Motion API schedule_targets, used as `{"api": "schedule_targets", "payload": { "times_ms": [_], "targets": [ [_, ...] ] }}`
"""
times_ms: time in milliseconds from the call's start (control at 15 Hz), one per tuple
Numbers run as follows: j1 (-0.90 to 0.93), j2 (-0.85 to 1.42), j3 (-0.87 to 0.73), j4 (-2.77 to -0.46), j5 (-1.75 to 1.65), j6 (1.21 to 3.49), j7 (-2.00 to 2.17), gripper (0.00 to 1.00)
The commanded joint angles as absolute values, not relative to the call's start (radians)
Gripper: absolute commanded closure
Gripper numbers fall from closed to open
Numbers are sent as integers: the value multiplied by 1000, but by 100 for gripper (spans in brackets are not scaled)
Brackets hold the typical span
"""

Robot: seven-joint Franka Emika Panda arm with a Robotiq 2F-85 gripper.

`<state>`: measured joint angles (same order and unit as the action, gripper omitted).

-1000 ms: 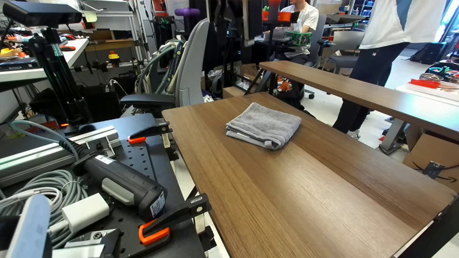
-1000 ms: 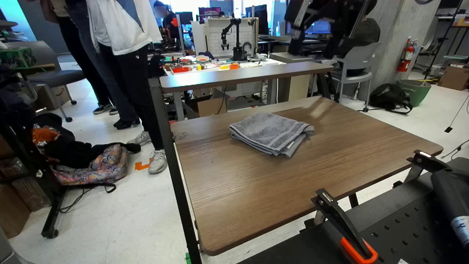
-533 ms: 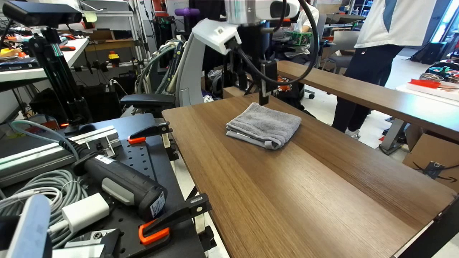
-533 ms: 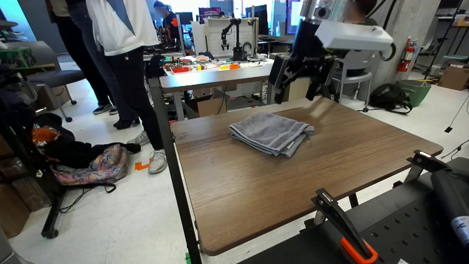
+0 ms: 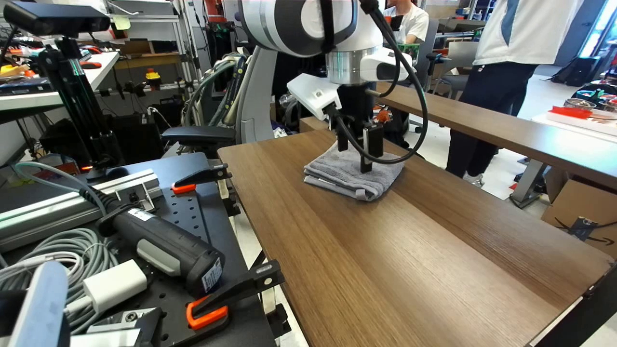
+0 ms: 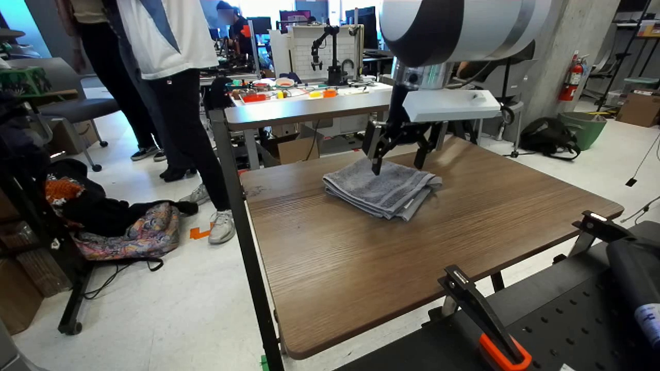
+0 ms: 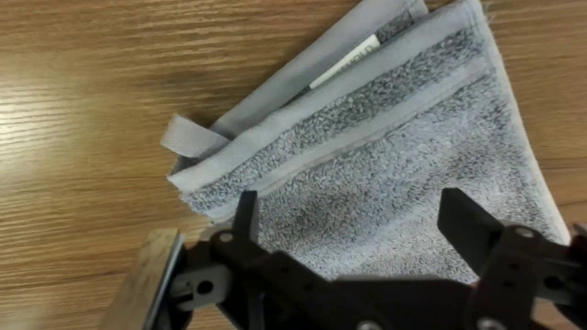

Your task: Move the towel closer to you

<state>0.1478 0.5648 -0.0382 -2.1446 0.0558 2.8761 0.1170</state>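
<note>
the grey towel (image 7: pixel 357 178) lies folded on the wooden table (image 6: pixel 371 288), nearer the side by the raised board (image 6: pixel 309 111) than the side with the two clamps (image 5: pixel 246 286). its layers sit slightly out of line along one edge, with a pale label (image 7: pixel 346 62) tucked between them, its print only partly in sight, and a small loop (image 7: pixel 195 137) sticking out by a corner. over it my claw (image 7: pixel 348 201) points down, its two fingers (image 7: pixel 465 224) spread wide, the cloth showing in the gap between; whether the tips touch it i cannot tell. above the claw are a white box (image 6: pixel 451 105) and a black cable (image 5: pixel 424 111) that bows outward, then my white-and-black arm (image 5: pixel 299 24), which runs out of frame at the top. the clamps, black and orange, sit along the edge of a black perforated bench (image 6: pixel 567 309), where a dark handheld tool (image 5: pixel 164 246) lies beside coiled grey cord (image 5: pixel 82 241). near the raised board stands a person (image 5: pixel 501 91) in a white jacket and dark trousers, and farther off, in an exterior view, i see a red fire extinguisher (image 6: pixel 570 82), a black backpack (image 6: pixel 549 138) and a green bin (image 6: pixel 585 129).
</note>
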Motion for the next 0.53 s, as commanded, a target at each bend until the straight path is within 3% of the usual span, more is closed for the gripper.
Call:
{"api": "schedule_targets", "payload": {
  "times_ms": [0,467],
  "targets": [
    [175,630,-60,-2074,28,2864,166,0],
    [183,671,-68,-2068,26,2853,165,0]
  ]
}}
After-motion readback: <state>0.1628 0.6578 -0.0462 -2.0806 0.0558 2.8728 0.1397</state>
